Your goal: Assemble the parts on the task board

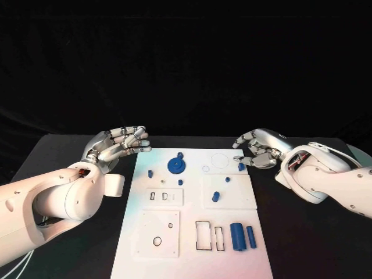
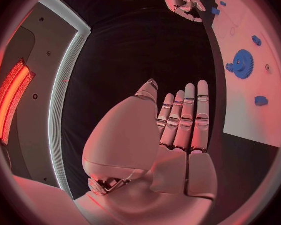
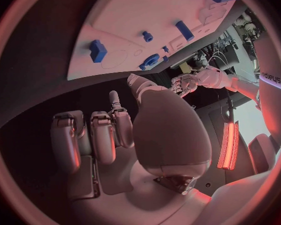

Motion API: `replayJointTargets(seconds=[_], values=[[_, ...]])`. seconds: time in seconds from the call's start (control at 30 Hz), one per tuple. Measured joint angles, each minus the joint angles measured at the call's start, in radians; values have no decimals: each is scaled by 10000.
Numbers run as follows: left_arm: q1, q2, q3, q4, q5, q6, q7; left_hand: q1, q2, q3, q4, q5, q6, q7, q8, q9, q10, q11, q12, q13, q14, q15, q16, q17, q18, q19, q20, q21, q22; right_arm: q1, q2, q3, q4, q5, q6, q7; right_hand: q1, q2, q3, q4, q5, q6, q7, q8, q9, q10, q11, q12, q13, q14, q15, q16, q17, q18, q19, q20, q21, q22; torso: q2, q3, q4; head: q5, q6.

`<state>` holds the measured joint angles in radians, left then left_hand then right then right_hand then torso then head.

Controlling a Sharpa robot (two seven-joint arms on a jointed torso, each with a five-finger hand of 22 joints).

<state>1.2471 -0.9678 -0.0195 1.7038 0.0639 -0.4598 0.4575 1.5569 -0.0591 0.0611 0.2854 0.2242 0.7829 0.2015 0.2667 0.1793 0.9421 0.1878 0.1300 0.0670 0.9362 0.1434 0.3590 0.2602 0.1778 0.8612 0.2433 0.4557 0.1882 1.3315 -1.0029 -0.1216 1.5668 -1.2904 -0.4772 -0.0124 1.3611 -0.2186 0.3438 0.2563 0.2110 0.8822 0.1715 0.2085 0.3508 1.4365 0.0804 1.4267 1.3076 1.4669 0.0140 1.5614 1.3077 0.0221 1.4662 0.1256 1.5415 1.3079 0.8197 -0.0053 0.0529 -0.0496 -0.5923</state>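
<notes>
White flat task board (image 1: pixel 195 232), frame centre: small blue gear part (image 1: pixel 176 165) unseated. Left hand (image 1: pixel 119 145) and right hand (image 1: pixel 257 150) both empty, fingers apart; a loose pinch risks dropping it.

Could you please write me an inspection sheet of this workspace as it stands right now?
Surface: black table, with the white task board lying along its middle.
Job's things: a blue gear near the board's far end, small blue pieces scattered around mid-board, two blue cylinders lying side by side near the close right corner.
Clutter: nothing seen.
Hands: left hand sits off the board's far left corner, fingers apart, holding nothing; right hand sits at the far right corner, fingers curled, nothing seen in it.
Cables: thin white cables under the left arm.
Surroundings: dark backdrop behind the table.
</notes>
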Motion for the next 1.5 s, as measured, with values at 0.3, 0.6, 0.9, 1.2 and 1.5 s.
replayJointTargets(seconds=[0.3, 0.6, 0.9, 1.2, 1.5], values=[[0, 64, -5, -73, 0, 65, 0, 0, 0, 0, 0, 0, 0, 0, 0, 1, 0, 0, 0, 0, 0, 0, 0, -1, 0, 0, 0, 0, 0, -152, -209, -20, -416, 568, 295, 652, 148, -69, 12, -97, 0, -70, -1, -39, -9, -38, 38, 0, -1, 0, 1, 0, -1, 0, 0, 0, 0, -2, -13, 58, -13, -21, -25], [-1, 67, -5, -115, 0, 101, 2, 0, 0, 0, 0, 0, 0, 0, 0, 1, 0, 0, 0, 0, 0, 0, 0, -2, 0, 0, 0, 0, 0, -315, -164, -33, -774, 695, 590, 931, 171, -91, -16, -125, 0, -100, 29, -77, -9, -38, 38, 0, -1, -1, 1, 0, -2, 0, 0, 0, 0, -3, -13, 53, 9, -42, -82], [-2, 56, -8, -139, -1, 116, 2, 0, 0, 0, 0, 0, 0, 0, 0, 2, 0, 0, 1, 0, 0, 0, 0, 10, 0, 0, 0, 0, 1, -447, -135, -41, -886, 722, 775, 1060, 210, -52, -16, -125, 1, -100, 29, -77, -9, -37, 38, 0, -1, -1, 1, 0, -3, 0, 0, 0, 0, -4, -13, 38, 14, -11, -130], [-2, 51, -8, -151, -1, 123, 2, 0, 0, 0, 0, 0, 0, 0, 0, 2, 0, 0, 1, 0, 0, 0, 0, 10, 0, 0, 0, 0, 1, -563, -76, -42, -946, 732, 862, 1135, 254, -93, 12, -153, 41, -100, 29, -77, -8, -37, 37, 0, -2, -1, 1, 0, -3, 1, 0, 0, 0, -5, -22, 38, 10, 22, -166], [-2, 46, -8, -164, -1, 126, 0, 0, 0, 0, 0, 0, 0, 0, 0, 2, 0, 0, 1, 0, 0, 0, 0, 9, -1, 0, 0, 0, 1, -646, 5, -44, -990, 737, 888, 1156, 296, -50, 12, -152, 79, 21, -12, -71, 31, -1, 73, 0, -2, -1, 1, 0, -4, 0, 0, 0, 0, -6, -28, 25, 11, 32, -191]])
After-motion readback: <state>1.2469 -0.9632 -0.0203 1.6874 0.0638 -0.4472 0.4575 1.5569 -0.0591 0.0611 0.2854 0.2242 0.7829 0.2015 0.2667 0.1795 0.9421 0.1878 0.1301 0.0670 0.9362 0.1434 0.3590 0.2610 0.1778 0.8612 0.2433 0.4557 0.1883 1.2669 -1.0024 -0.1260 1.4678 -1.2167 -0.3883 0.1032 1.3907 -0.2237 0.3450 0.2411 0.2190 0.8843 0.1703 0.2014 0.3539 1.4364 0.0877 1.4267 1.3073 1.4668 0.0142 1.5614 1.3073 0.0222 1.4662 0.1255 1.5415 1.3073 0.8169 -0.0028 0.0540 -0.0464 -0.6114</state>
